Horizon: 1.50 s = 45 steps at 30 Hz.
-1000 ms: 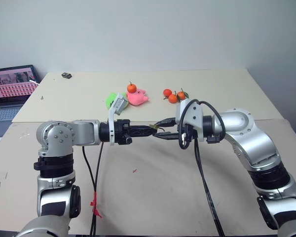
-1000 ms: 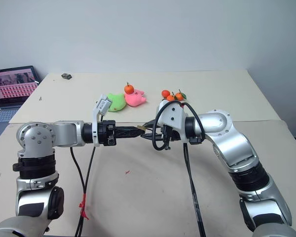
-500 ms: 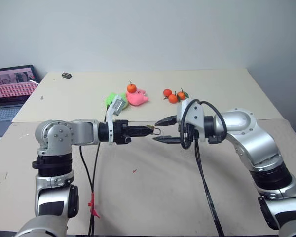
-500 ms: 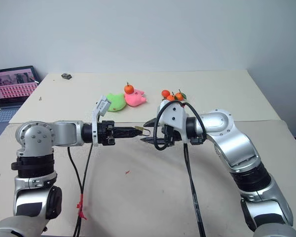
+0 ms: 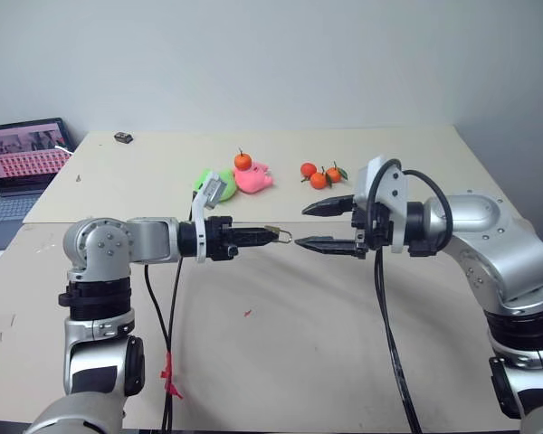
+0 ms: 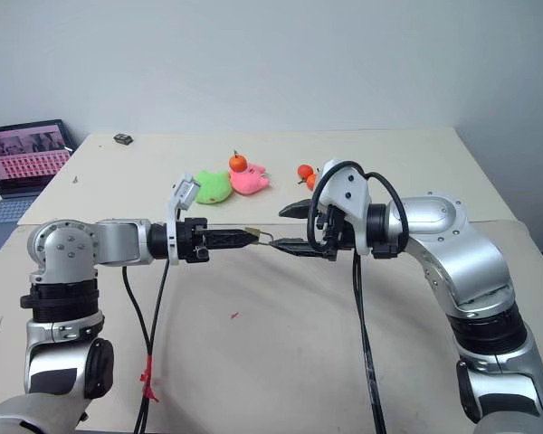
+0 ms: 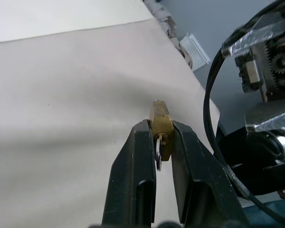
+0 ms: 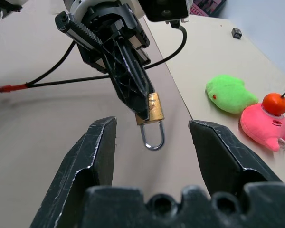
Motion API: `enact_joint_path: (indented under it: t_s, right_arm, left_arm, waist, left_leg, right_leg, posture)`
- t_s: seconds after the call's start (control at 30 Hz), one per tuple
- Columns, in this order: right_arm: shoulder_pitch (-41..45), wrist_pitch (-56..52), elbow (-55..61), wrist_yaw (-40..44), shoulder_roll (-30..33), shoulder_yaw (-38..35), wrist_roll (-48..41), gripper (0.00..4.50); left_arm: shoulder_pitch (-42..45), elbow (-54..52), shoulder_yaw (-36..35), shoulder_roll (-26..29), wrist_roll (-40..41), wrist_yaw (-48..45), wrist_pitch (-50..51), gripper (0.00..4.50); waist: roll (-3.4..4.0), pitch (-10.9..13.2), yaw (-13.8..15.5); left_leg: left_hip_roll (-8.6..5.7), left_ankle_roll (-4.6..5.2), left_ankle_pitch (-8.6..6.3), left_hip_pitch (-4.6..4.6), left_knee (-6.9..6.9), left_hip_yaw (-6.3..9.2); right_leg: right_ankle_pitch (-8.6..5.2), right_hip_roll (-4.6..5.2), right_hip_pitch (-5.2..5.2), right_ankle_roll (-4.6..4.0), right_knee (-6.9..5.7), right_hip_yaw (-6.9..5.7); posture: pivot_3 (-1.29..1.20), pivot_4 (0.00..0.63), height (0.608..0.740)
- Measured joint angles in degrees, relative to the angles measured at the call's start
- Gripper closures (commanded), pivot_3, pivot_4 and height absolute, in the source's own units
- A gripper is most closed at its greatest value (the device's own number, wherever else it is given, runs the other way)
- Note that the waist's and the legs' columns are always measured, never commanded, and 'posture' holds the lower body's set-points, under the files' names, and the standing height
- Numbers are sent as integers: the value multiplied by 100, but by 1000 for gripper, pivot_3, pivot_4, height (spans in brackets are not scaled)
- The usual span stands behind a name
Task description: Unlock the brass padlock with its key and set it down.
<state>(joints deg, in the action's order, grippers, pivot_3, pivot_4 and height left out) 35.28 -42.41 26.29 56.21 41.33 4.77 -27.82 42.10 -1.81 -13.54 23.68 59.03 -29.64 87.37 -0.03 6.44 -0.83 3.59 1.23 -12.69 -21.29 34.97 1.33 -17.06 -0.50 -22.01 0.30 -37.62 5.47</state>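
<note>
Left gripper (image 5: 270, 235): clamped on the brass padlock (image 8: 150, 108), held above the table (image 5: 281, 362), silvery loop pointing right.
Right gripper (image 5: 312, 226): fingers apart, just right of the padlock, not touching it.

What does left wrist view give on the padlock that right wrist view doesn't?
Left wrist view: the brass padlock body seen end-on between the left gripper's fingers, a silvery key hanging at its keyhole. Right wrist view: the silvery shackle loop hanging below the body, apparently closed; the right gripper's fingers spread wide either side, touching nothing; green plush toy and pink plush toy with a small orange fruit on the table. Both: padlock clamped at the left fingertips, above the table.
</note>
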Motion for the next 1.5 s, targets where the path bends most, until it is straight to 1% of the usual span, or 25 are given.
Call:
enact_joint_path:
  t_s: [0.03, 0.1, 0.13, 0.17, 0.2, 0.37, 0.43, 0.7, 0.87, 0.93, 1.17, 1.5]
  right_arm:
    - [-113, -15, 29, -28, -10, -2, -35, 2897]
    - [-252, -19, 32, -97, -21, -1, -49, 3512]
    - [-292, -18, 30, -142, -21, -1, -47, 3921]
    - [-323, -15, 30, -163, -20, -2, -43, 4207]
    - [-370, 5, 29, -182, -16, -7, -38, 4395]
    - [-538, 127, -42, -271, -16, -10, 17, 4395]
    - [-572, 195, -95, -301, -17, -9, 61, 4395]
    - [-631, 346, -232, -404, -60, -4, 184, 4395]
    - [-631, 371, -278, -410, -81, -4, 194, 4395]
    - [-630, 371, -278, -410, -81, -4, 194, 4395]
    - [-472, 284, -169, -386, 57, -87, 105, 4395]
    - [-397, 29, 71, -394, 188, -136, -205, 4395]
  left_arm:
    - [66, 71, -108, -75, 72, 40, 49, 4428]
    - [152, 139, -236, -151, 172, 101, 132, 4428]
    - [180, 151, -294, -176, 201, 125, 182, 4428]
    - [197, 155, -341, -207, 225, 148, 223, 4428]
    - [206, 165, -411, -271, 288, 193, 290, 4428]
    - [206, 281, -724, -513, 822, 459, 491, 4428]
    - [206, 295, -772, -523, 995, 569, 491, 4428]
    - [206, 631, -803, -549, 2013, 1314, 491, 4428]
    - [130, 610, -733, -551, 2504, 1711, 460, 4428]
    - [9, 556, -638, -523, 2614, 1784, 428, 4428]
    - [-162, 473, -312, -319, 2684, 1859, 174, 4428]
    - [-183, 465, -63, -249, 2666, 1797, -104, 4428]
  waist:
    - [0, 0, 0]
    - [0, 0, 0]
    - [0, 0, -1]
    - [0, 0, -12]
    - [1, 0, -17]
    - [0, 0, -20]
    - [0, 0, -16]
    - [-1, 0, -8]
    - [0, 0, -5]
    - [-1, 0, -5]
    - [-2, 1, 5]
    - [-2, 1, 3]
  left_leg:
    - [0, 0, 0, -2, 0, 0]
    - [-2, 0, 0, -6, 1, 0]
    - [-4, 0, 0, -7, 0, 0]
    - [-4, -1, 0, -8, 0, -1]
    - [-4, -1, 1, -11, -2, -1]
    - [-2, -6, 4, -9, -2, -1]
    - [-3, -10, 6, -7, -2, -1]
    - [-3, -33, 19, -7, -4, 0]
    - [-3, -44, 26, -8, -5, 0]
    - [-3, -66, 39, -8, -8, 0]
    - [-5, -66, 39, -6, -12, 3]
    - [-6, -65, 39, -7, -14, 4]
  right_leg:
    - [0, 0, 0, 1, 0, 0]
    - [0, 1, 0, 1, 0, 0]
    - [-1, 3, 0, 1, 0, 1]
    - [-1, 2, 0, 1, 1, 3]
    - [-1, 2, 2, 1, 1, 3]
    - [-1, 1, 3, 2, -2, 2]
    - [-1, 1, 4, 2, -2, 2]
    - [-1, 3, 4, 3, -1, 2]
    - [-1, 3, 4, 3, 0, 3]
    - [-1, 3, 6, 3, 0, 3]
    - [-1, 3, 7, 4, 0, 2]
    - [-1, 4, 10, 4, 5, 3]
  posture:
    - [0, 150, 660]
    - [0, 150, 660]
    - [0, 150, 660]
    - [0, 150, 660]
    - [0, 150, 660]
    - [0, 150, 660]
    - [0, 150, 660]
    - [0, 150, 660]
    - [0, 150, 660]
    - [0, 150, 660]
    - [0, 150, 660]
    - [0, 150, 660]
